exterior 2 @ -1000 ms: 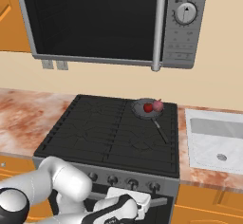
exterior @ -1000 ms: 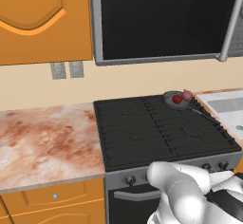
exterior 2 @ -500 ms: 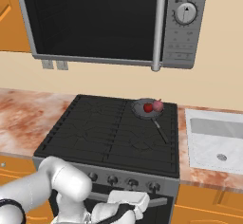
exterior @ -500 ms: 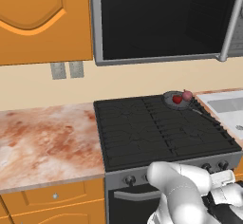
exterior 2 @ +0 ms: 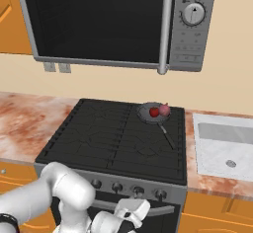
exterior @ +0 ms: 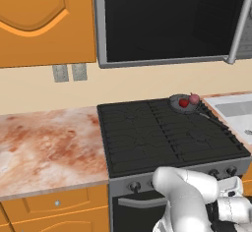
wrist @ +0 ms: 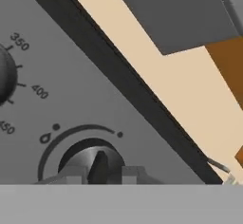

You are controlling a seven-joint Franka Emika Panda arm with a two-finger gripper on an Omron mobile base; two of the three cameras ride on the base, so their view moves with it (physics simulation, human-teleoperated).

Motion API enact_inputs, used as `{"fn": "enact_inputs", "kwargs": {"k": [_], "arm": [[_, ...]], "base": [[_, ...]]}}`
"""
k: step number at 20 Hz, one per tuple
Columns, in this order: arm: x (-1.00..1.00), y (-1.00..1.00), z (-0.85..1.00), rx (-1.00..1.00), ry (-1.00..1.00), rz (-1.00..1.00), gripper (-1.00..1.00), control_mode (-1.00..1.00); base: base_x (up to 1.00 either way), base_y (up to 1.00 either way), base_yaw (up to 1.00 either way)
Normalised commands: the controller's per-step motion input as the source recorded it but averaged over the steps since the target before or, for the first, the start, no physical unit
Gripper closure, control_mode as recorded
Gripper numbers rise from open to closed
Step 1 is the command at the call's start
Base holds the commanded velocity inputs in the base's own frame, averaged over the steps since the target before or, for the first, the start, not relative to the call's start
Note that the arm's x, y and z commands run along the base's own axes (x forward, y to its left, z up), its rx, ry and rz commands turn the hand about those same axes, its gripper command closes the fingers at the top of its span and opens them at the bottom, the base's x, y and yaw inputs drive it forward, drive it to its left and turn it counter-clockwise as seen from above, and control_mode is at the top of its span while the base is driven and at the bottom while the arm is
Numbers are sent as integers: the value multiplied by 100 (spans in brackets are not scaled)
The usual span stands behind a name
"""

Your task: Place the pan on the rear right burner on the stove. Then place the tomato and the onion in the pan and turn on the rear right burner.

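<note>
You see the microwave (exterior 2: 118, 24) hanging on the wall. The sink (exterior 2: 225, 145) lies below its right end. The marble counter (exterior: 47, 145) spreads below to its left.

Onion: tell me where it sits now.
The onion sits in the pan on the stove's rear right burner, touching the tomato on its left.

Bright, even, shadowless light; sharp renders
</note>
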Motion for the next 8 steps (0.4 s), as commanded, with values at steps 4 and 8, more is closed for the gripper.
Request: {"fn": "enact_inputs", "kwargs": {"k": [4,8], "arm": [[0,-13,0,-36,0,-22,100,-100],[0,-6,0,-27,0,-20,100,-100]], "base": [[0,0,0],[0,0,0]]}}
